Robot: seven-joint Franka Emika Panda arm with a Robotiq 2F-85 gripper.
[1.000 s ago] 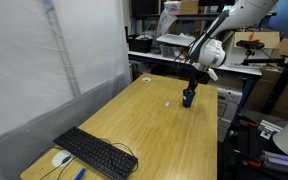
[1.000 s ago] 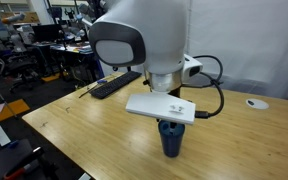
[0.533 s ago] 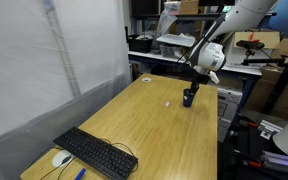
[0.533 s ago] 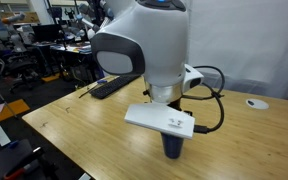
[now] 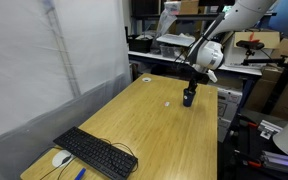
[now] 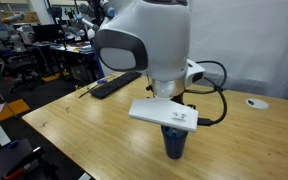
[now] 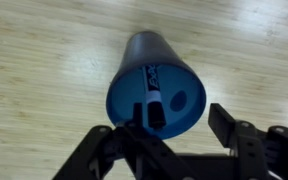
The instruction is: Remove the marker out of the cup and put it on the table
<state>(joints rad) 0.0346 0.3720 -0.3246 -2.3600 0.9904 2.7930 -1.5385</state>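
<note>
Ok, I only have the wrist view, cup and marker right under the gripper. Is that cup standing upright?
Observer: Yes, the cup stands upright, close to a long edge of the table.
Operator: Anything else near it?
Observer: A small white item lies beside it; a keyboard and a cable grommet sit at the opposite end.
Operator: How high is the gripper?
Observer: The gripper hangs just above the cup's rim; whether it touches, I cannot tell.
</note>
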